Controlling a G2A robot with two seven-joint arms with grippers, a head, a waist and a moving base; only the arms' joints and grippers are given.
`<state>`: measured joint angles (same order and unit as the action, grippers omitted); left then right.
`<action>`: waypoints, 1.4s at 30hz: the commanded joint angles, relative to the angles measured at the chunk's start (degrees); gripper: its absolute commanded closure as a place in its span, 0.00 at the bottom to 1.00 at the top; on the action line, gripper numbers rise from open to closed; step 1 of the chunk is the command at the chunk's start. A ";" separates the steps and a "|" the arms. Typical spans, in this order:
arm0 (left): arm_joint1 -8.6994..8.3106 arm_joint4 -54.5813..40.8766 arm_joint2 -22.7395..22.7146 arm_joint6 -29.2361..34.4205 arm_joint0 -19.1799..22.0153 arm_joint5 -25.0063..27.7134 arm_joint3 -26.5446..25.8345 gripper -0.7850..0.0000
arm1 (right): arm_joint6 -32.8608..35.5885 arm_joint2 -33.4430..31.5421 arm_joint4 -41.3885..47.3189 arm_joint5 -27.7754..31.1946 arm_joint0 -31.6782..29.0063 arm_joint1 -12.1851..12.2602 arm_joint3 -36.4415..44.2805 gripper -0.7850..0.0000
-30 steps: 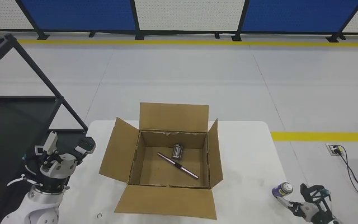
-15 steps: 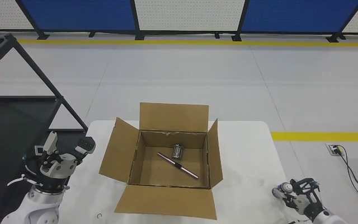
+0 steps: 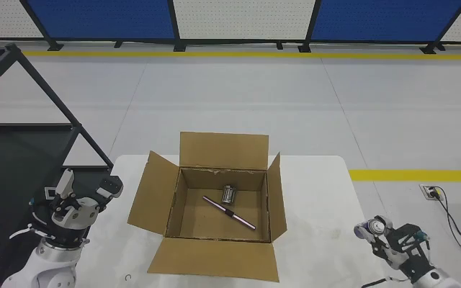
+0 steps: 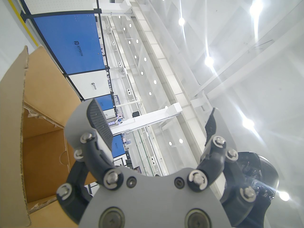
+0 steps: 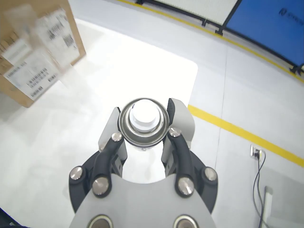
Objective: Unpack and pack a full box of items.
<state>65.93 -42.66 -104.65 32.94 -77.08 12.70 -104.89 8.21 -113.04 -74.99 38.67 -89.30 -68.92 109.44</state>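
An open cardboard box (image 3: 220,173) stands mid-table with its flaps spread. Inside lie a dark pen-like stick (image 3: 229,212) and a small metal can (image 3: 229,193). At the table's right front corner my right gripper (image 3: 378,232) is shut on a spray can (image 3: 374,226) with a silver rim and white cap (image 5: 144,117), held upright between its fingers (image 5: 111,129). My left gripper (image 3: 85,189) is off the table's left side, open and pointing upward, with nothing between its fingers (image 4: 99,122). A box flap (image 4: 28,119) shows beside it in the left wrist view.
The white table (image 3: 317,209) has bare surface on both sides of the box. A small ring-like item (image 3: 127,278) lies near the front left. A dark metal rack (image 3: 36,144) stands left of the table. A labelled box side (image 5: 35,55) is near the right gripper.
The right gripper has lifted the spray can slightly. The left arm has stayed put.
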 commanded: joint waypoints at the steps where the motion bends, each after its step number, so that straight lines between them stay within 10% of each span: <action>1: 0.00 0.00 0.00 0.00 0.00 0.00 0.00 0.00 | -1.88 0.52 -0.61 0.03 -1.86 -0.03 10.75 1.00; 5: 0.00 0.00 0.00 0.00 0.00 0.00 0.00 0.00 | -0.11 4.53 -5.01 -0.88 -2.55 0.10 25.08 1.00; 20: 0.00 0.00 0.00 0.00 0.00 0.00 0.00 0.00 | 20.13 45.34 -15.76 -5.01 24.41 -1.16 25.07 1.00; 42: 0.00 0.00 0.00 0.00 0.00 0.00 0.00 0.00 | 33.08 60.61 -1.58 -20.92 48.08 -6.67 -8.19 1.00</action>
<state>65.93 -42.66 -104.65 32.94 -77.08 12.70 -104.89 41.30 -52.39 -76.55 17.70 -41.16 -75.61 101.10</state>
